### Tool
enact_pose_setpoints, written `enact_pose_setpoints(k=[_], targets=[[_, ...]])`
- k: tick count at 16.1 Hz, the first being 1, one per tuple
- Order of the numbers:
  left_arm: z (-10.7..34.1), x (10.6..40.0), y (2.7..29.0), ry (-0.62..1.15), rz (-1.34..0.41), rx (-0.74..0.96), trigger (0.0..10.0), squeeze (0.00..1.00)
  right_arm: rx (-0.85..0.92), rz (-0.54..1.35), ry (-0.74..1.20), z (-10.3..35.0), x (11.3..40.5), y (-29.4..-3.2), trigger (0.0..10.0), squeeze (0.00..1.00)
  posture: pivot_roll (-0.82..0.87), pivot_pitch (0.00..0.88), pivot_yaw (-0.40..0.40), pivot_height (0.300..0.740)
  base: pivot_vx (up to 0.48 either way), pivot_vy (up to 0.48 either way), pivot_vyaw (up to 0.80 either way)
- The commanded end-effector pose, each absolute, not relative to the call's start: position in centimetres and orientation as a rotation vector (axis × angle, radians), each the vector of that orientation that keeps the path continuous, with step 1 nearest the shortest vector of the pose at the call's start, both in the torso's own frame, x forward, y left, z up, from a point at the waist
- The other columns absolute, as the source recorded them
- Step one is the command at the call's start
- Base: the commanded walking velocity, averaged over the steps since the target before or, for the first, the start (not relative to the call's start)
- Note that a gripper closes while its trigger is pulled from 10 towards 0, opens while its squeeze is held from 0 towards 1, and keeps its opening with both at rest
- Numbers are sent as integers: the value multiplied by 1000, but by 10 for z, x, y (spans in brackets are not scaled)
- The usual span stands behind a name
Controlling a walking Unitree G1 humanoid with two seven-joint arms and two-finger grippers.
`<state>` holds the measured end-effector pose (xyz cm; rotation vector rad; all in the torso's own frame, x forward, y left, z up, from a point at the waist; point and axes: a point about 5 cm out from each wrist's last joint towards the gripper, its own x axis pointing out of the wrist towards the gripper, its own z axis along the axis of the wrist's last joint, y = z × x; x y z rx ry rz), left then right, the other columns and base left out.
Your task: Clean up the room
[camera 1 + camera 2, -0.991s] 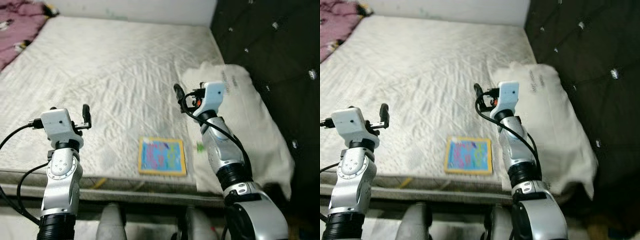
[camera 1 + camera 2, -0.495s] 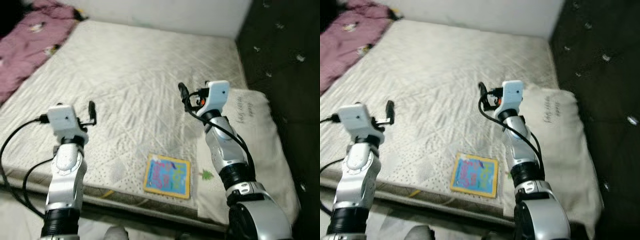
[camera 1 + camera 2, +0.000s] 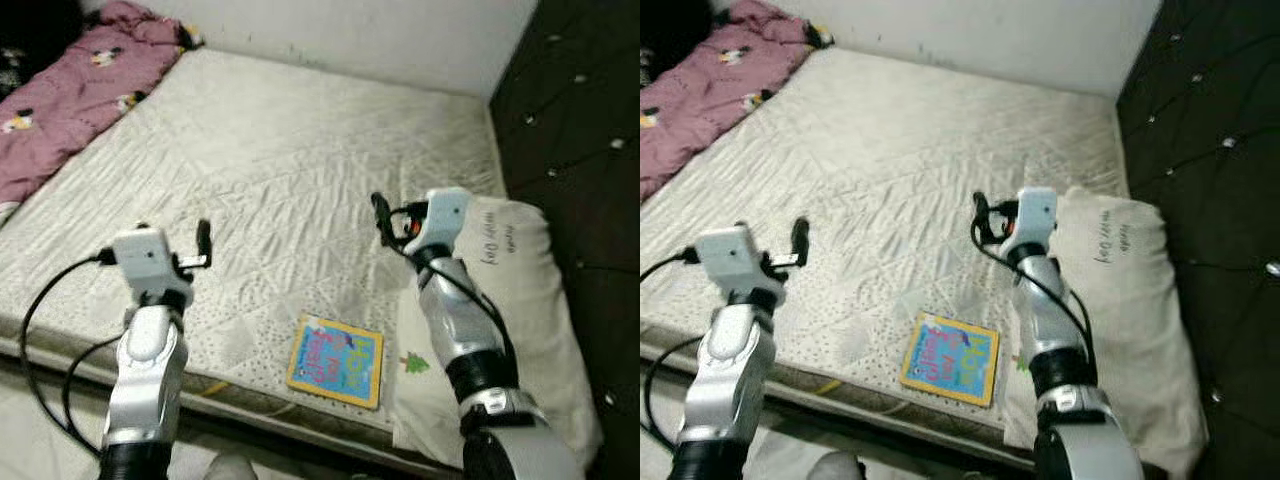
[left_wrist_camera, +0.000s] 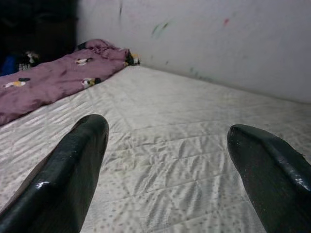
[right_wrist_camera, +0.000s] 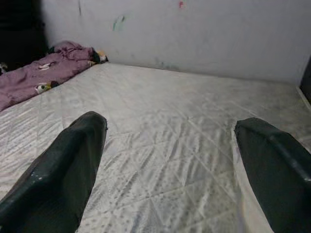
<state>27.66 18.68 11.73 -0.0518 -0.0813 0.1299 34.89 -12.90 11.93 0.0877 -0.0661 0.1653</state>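
Before you lies a bare quilted white mattress (image 3: 300, 170) that runs back to a pale wall, with a dark tufted headboard (image 3: 580, 120) along its right side. Your task's thing, a thin square picture book with a yellow border and blue cover (image 3: 335, 347), lies flat at the mattress's near edge, toward the near right corner. It sits between your two arms, below and nearer than both grippers, well apart from each and touched by neither. Just beside it on the right lies a cream pillow with small printed lettering (image 3: 510, 300), its edge almost meeting the book's right side.

Your left gripper (image 3: 203, 243) hovers above the near left part of the mattress; in the left wrist view you see its black fingers (image 4: 73, 170) spread wide with only quilting between them. Your right gripper (image 3: 380, 212) hangs over the mattress at the pillow's inner edge, and in the right wrist view its fingers (image 5: 68, 165) are likewise held wide apart, gripping nothing.

You can see the book is nearly square, so its long axis is hard to tell; its sides are about square with the mattress's near edge. A crumpled pink-purple blanket with small printed figures (image 3: 70, 90) lies at the far left corner.
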Motion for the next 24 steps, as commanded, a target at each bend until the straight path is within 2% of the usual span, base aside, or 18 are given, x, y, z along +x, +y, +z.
enact_pose_setpoints(k=[1,3,7,11,24], targets=[[120,274,188,-85,124,-57,10000,0,81,187,-97,128,349,-123,10000,0,93,0,-48,740,0,480,-800],[120,271,186,-84,125,-76,10000,0,70,206,-102,126,344,-122,10000,0,88,0,-48,740,0,480,-800],[125,271,180,-87,101,-118,10000,0,63,227,-83,123,337,-122,10000,0,71,0,-47,740,0,480,0],[123,270,177,-75,88,-144,10000,0,56,224,-59,120,330,-126,10000,0,57,0,-48,740,0,480,-800],[127,275,176,-85,96,-151,10000,0,26,285,-45,124,329,-118,10000,0,56,0,-55,740,0,480,0]])
